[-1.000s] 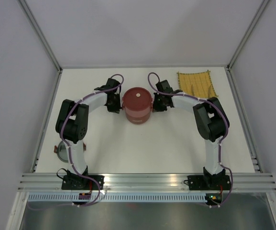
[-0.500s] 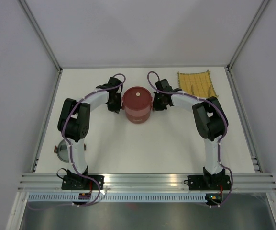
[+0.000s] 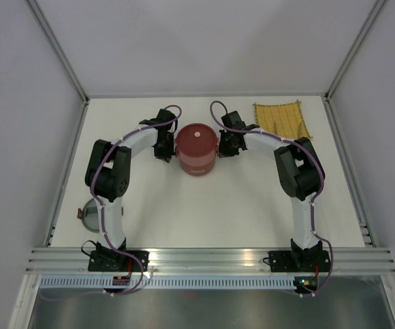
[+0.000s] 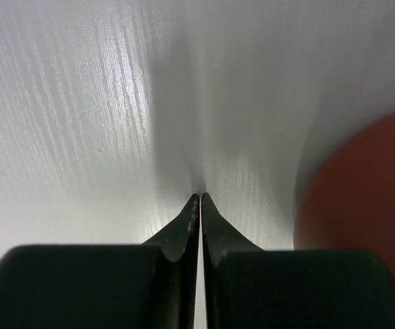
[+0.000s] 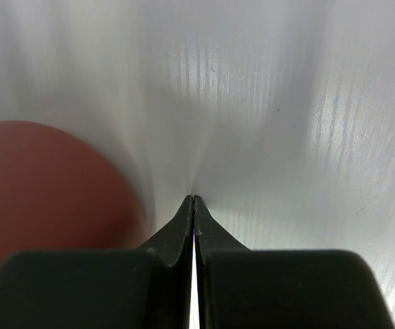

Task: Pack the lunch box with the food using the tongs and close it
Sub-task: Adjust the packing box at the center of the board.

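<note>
The lunch box (image 3: pixel 196 152) stands stacked in the middle of the table, dark red, with a flat lid and a pale centre knob on top. My left gripper (image 3: pixel 164 152) sits just left of it, shut and empty, fingertips pointing at the table. My right gripper (image 3: pixel 226 152) sits just right of it, also shut and empty. In the left wrist view the shut gripper (image 4: pixel 200 196) has the red lunch box (image 4: pixel 368 199) at its right. In the right wrist view the shut gripper (image 5: pixel 194 198) has the lunch box (image 5: pixel 46 185) at its left. The food and the tongs are out of view.
A yellow woven mat (image 3: pixel 279 120) lies at the back right. A round grey-rimmed dish with a grey inside (image 3: pixel 90 216) lies at the left edge, partly behind my left arm. Metal frame posts and white walls bound the table.
My left arm's elbow has shifted a little to the right. Both grippers stay shut beside the lunch box, which has not visibly moved.
</note>
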Controlling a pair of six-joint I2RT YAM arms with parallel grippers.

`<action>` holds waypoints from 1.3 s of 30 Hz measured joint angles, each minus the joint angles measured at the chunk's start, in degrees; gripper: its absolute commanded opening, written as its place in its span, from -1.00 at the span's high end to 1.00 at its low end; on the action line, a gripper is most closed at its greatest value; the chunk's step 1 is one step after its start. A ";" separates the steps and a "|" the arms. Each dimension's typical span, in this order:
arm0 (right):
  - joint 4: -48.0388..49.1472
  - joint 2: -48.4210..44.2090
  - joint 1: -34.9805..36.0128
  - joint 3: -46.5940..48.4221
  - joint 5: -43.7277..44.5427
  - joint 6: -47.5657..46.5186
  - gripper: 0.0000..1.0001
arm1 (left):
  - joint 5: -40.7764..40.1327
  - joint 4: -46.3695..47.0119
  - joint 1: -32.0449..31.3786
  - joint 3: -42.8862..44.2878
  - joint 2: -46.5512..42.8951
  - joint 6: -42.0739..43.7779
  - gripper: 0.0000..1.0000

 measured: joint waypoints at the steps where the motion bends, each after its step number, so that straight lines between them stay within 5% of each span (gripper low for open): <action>1: -0.02 0.02 0.00 0.02 0.00 -0.04 0.99 | -0.09 -0.20 -0.02 0.13 0.07 0.00 0.88; 39: -1.66 0.94 0.00 1.92 1.64 -0.07 0.99 | -2.97 -7.48 -1.38 6.19 3.52 1.66 0.89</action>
